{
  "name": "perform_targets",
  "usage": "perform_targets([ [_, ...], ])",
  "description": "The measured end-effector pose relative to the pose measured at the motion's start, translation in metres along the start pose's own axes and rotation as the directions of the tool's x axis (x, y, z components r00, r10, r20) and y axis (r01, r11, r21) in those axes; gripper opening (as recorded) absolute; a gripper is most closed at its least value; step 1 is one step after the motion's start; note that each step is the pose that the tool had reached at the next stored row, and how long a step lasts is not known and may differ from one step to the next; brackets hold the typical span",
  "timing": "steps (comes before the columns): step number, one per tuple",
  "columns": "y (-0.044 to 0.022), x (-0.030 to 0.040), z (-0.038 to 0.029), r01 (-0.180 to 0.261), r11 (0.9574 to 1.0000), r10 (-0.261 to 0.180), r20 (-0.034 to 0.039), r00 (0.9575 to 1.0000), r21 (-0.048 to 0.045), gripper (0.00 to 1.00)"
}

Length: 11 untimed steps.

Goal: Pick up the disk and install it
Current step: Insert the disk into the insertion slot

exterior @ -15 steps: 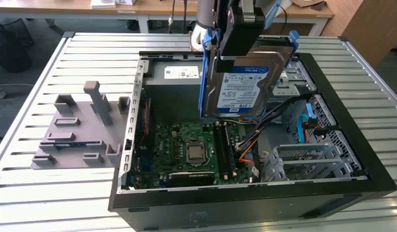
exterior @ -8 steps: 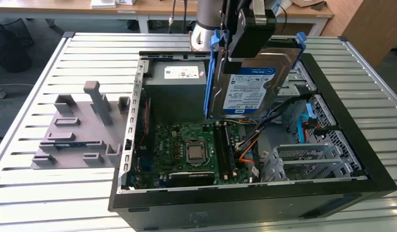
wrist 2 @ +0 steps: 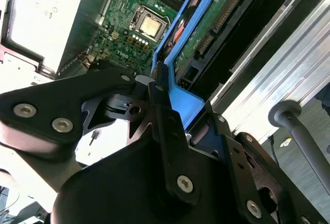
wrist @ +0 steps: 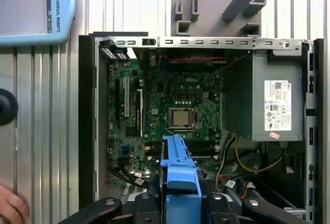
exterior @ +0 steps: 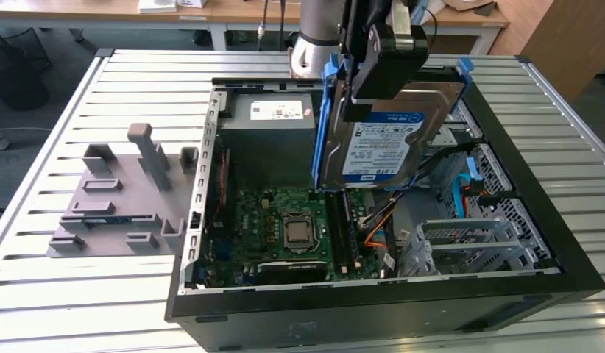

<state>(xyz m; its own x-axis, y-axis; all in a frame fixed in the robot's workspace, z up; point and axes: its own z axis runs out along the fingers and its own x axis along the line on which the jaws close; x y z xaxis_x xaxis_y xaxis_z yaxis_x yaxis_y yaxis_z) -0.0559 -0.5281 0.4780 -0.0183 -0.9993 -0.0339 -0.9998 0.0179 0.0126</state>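
The disk (exterior: 386, 143), silver with a white-and-blue label and clipped in a blue carrier frame, hangs on edge above the open computer case (exterior: 381, 312). It is over the middle of the case, to the exterior view's right of the power supply. My gripper (exterior: 381, 92) is shut on the disk's upper end, on the blue frame. In the second wrist view the gripper (wrist 2: 170, 112) clamps the blue carrier (wrist 2: 181, 105), and the green motherboard shows beside it. In the first wrist view the carrier (wrist: 180, 175) stands edge-on between my fingers (wrist: 147, 206), above the motherboard (wrist: 175, 105).
Inside the case are a grey power-supply box (exterior: 273, 140), the motherboard (exterior: 293, 228) and a grey metal drive bay (exterior: 479, 243) at the exterior view's right. A grey fixture (exterior: 126, 198) stands on the slatted table left of the case. A person's hand (wrist: 10, 208) shows at the table's edge.
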Motion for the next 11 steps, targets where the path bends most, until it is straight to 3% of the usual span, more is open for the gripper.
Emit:
perform_targets([
  [6, -0.002, 0.0084, 0.0002, 0.0, 1.0, 0.0, -0.0007, 1.0, 0.0, 0.36],
  [11, -0.0134, 0.0092, 0.0007, 0.0, 1.0, 0.0, -0.0008, 1.0, 0.0, 0.36],
])
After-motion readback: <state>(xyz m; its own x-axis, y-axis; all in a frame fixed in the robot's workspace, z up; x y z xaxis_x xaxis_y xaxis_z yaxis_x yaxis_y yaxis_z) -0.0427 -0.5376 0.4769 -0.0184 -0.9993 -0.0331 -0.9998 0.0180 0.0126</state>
